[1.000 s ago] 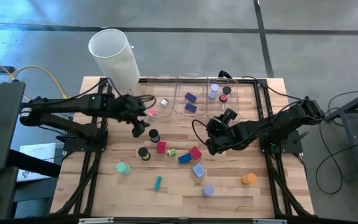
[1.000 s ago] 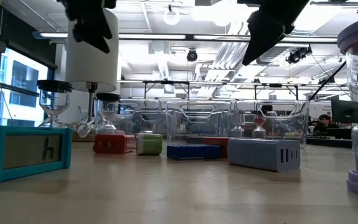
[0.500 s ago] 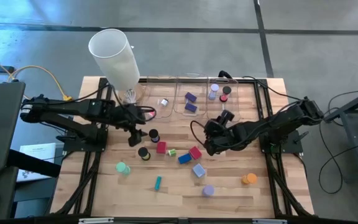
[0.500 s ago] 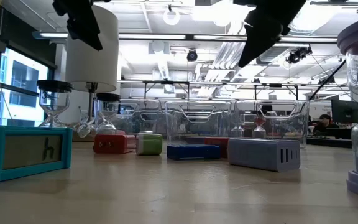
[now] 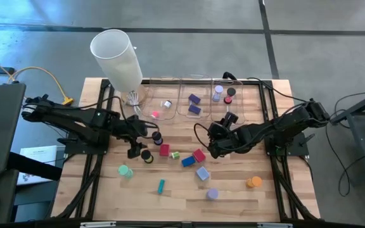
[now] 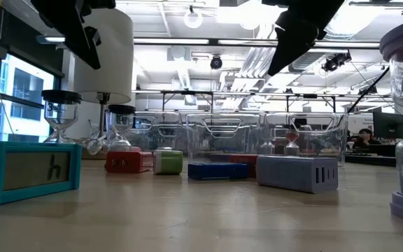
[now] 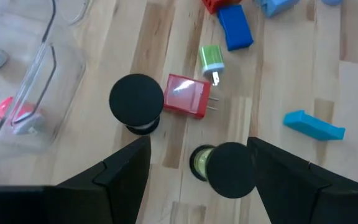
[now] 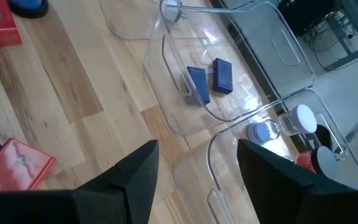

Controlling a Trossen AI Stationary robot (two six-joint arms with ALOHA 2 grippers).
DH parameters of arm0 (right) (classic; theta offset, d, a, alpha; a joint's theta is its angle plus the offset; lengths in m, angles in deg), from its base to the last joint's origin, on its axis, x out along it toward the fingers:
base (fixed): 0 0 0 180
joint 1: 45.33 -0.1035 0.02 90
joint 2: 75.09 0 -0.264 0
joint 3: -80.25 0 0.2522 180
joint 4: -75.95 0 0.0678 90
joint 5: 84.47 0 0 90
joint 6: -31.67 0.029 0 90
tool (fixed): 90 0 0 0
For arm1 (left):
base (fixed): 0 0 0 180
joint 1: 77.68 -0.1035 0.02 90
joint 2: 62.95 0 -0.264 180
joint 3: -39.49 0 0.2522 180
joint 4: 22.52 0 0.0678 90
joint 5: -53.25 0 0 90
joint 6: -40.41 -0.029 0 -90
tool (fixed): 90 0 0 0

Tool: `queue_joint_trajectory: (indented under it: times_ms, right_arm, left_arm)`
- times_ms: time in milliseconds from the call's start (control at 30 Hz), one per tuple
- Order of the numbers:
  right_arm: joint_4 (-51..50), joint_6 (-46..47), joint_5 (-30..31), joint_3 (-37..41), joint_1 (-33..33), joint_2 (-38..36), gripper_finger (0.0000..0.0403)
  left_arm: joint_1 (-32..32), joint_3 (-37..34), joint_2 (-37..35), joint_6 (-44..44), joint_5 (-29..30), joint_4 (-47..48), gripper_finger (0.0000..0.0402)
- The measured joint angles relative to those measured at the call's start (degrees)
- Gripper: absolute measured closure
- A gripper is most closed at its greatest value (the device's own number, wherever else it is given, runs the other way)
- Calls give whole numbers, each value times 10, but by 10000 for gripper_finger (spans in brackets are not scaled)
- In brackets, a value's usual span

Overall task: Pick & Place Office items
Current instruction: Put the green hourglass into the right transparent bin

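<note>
You will find the office items scattered over the pale wood-plank worktop (image 5: 100,196), with some already sorted into clear plastic bins (image 5: 194,101) along the far edge. Near the centre, two round pieces with matte black tops stand close together: one black-capped sand timer touches or nearly touches a glossy red block (image 7: 186,96) with metal prongs, and a second black-capped sand timer with yellow-green sand stands nearer the left gripper. A small green and white plug (image 7: 211,60) lies just beyond the red block, with a blue rectangular block (image 7: 235,28) farther on. A teal digital timer stands off to one side.

Toward the front edge you will see a green sand timer, a lavender block (image 5: 202,173), a lavender sand timer and an orange sand timer. A second red block (image 5: 199,155) lies near the right gripper.

The left gripper (image 5: 134,149) hovers above the two black-capped sand timers, fingers (image 7: 117,177) apart, holding nothing. The right gripper (image 5: 213,151) hangs over the worktop at centre right, fingers (image 8: 132,177) apart and empty. Ahead of it, one bin holds two dark blue blocks (image 8: 207,79); the next holds two sand timers.

A tall white cylinder (image 5: 116,58) stands at the far left corner.
</note>
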Motion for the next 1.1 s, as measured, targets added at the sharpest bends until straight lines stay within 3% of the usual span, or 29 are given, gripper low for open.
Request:
queue_joint_trajectory:
  times_ms: [433, 1100]
  right_arm:
    - [13, 0, 0, 0, 0, 0, 195]
    - [15, -3, -18, 0, 0, 0, 195]
  left_arm:
    - [1, -28, 21, -67, 1, -28, 144]
    - [1, -28, 137, -33, 1, -74, 144]
